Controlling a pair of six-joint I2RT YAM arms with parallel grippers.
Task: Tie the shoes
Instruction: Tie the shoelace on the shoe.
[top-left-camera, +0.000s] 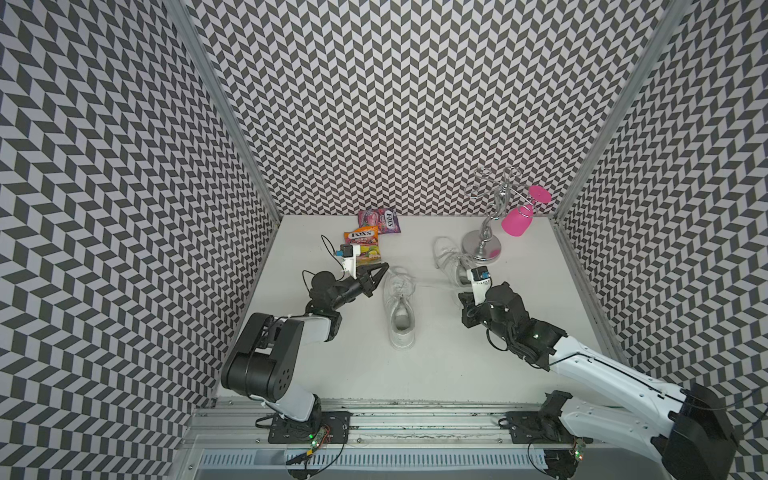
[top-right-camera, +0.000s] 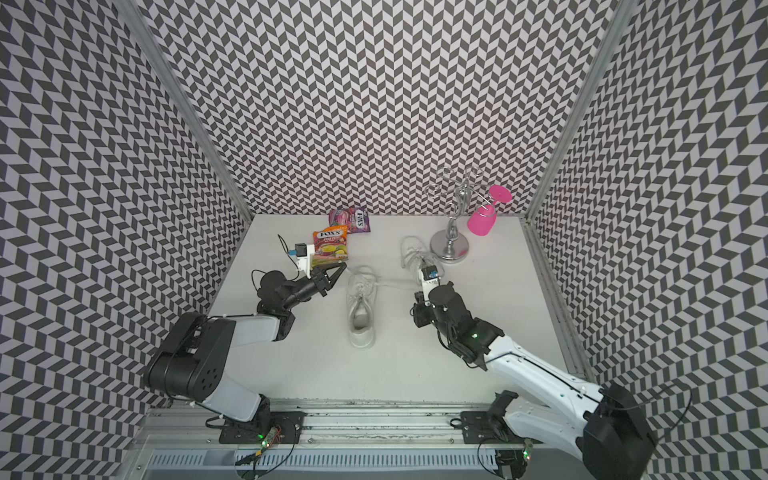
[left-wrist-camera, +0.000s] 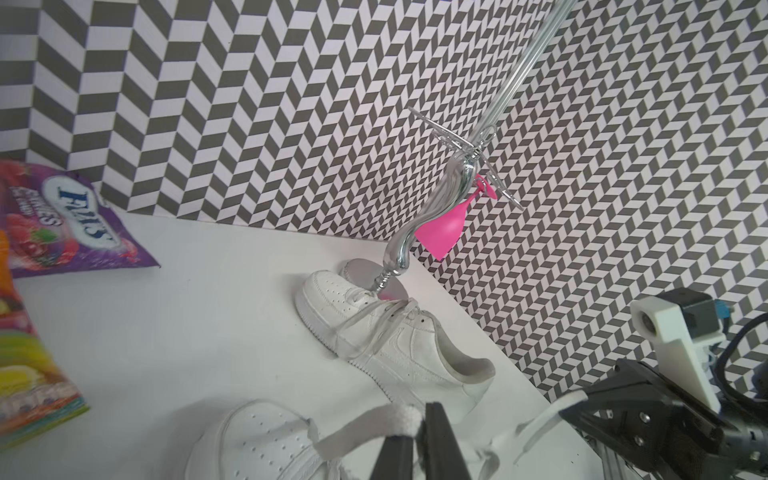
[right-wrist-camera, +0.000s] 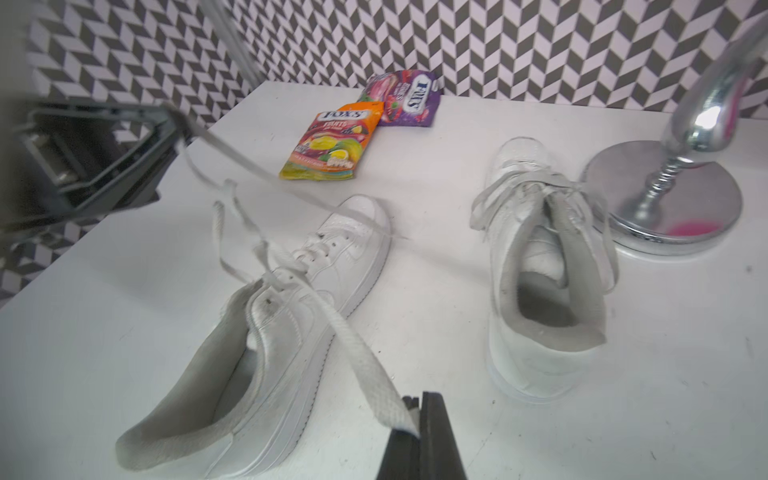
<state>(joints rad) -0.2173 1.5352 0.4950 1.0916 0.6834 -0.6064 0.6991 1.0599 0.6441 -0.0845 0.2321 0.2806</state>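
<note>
Right gripper (right-wrist-camera: 419, 419) is clamped on one flat lace end (right-wrist-camera: 365, 365) of the near sneaker (top-left-camera: 398, 307), mid-table. Left gripper (left-wrist-camera: 419, 432) pinches the other lace end (left-wrist-camera: 374, 419) beside the toe. The far sneaker (top-left-camera: 449, 259) touches the chrome stand (top-left-camera: 482, 249) and seems already tied. I judge the step to be pulling both ends; next they must cross.
</note>
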